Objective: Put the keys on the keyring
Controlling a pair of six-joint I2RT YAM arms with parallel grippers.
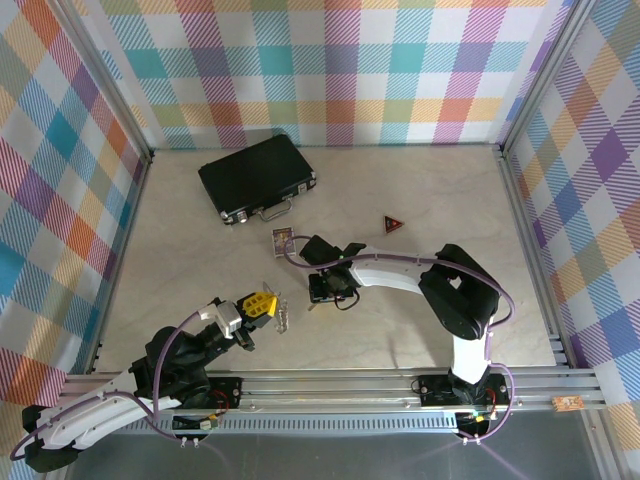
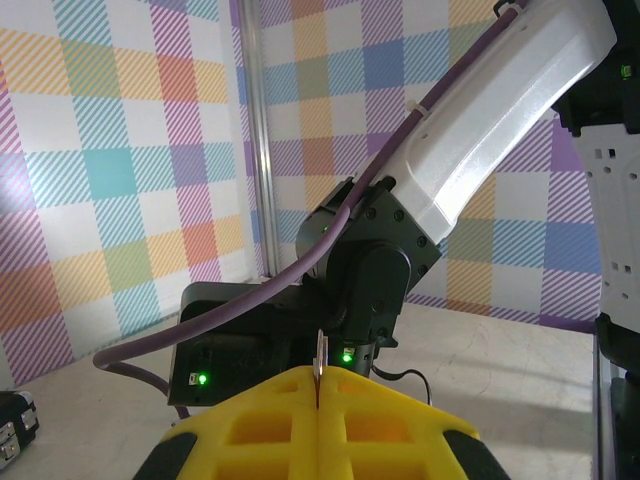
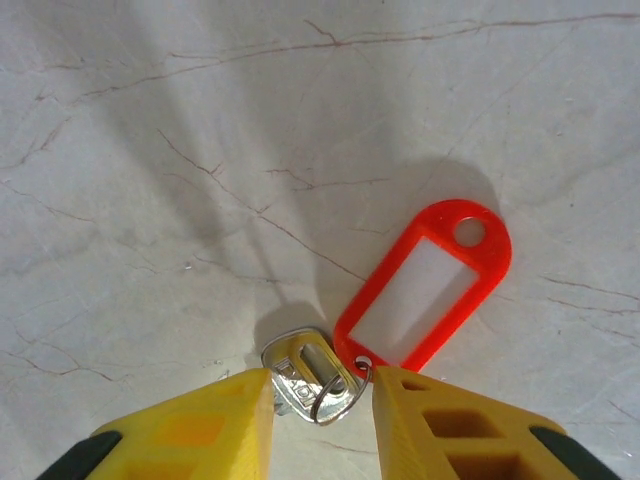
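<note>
The keys (image 3: 385, 320) are lying flat on the marbled table (image 3: 150, 200), the red tag's white insert facing up and the stamping on the key's head reading too blurred to make out. The right gripper (image 3: 322, 410) is flanking the key's head with jaws apart; whether they are pressing on it cannot be told. The left gripper (image 2: 318, 400) is pinching the keyring (image 1: 283, 317) between closed yellow fingers.

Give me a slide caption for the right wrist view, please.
Yellow two-finger right hand straddling a small silvery metal key with a bright red plastic tag on the pale marbled table.
</note>
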